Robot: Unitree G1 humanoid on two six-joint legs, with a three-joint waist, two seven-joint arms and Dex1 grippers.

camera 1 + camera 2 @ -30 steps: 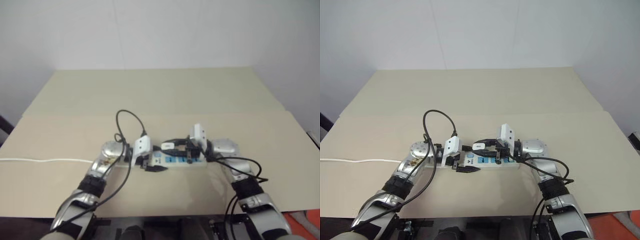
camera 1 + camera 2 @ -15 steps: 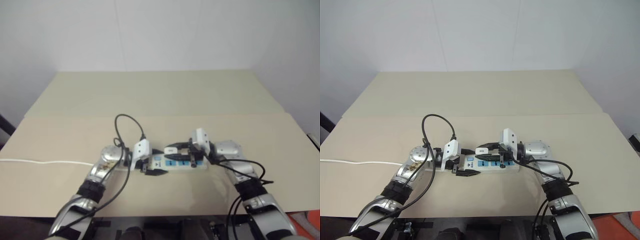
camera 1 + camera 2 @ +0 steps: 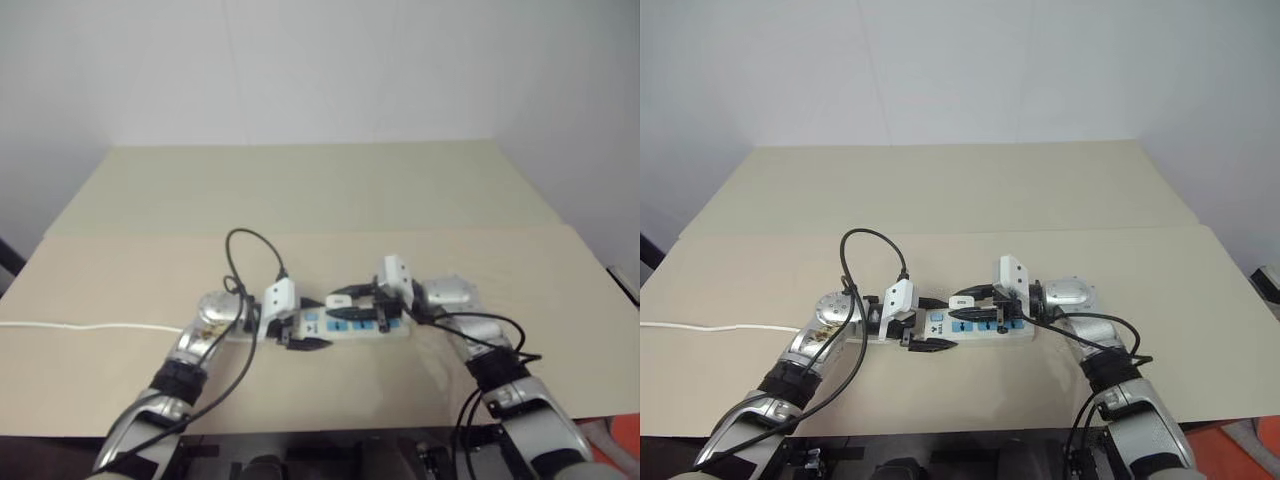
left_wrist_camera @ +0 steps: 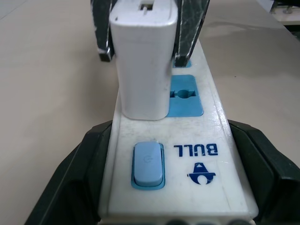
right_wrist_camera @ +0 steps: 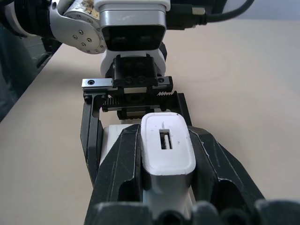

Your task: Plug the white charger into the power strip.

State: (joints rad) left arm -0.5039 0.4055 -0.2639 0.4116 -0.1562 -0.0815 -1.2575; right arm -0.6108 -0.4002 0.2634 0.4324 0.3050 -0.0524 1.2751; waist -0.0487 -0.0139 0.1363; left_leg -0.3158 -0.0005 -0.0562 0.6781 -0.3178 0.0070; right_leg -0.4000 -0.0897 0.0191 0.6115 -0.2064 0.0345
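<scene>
The power strip (image 3: 978,326) lies crosswise on the table in front of me. My left gripper (image 3: 920,335) is shut on its switch end; in the left wrist view the black fingers (image 4: 70,183) clasp both long sides of the power strip (image 4: 206,136) by the blue switch. The white charger (image 4: 140,61) stands upright on the strip over the socket nearest the switch, its base against the strip's face. My right gripper (image 5: 168,140) is shut on the white charger (image 5: 168,150), one finger on each side. A free blue socket shows beside it.
The strip's thin white cord (image 3: 710,326) runs off to the left over the beige table (image 3: 940,200). A black cable (image 3: 855,250) loops above my left wrist. The table's front edge is just under my arms.
The whole picture has shifted a little, so the camera moved. Both grippers keep their grips and stay about where they were.
</scene>
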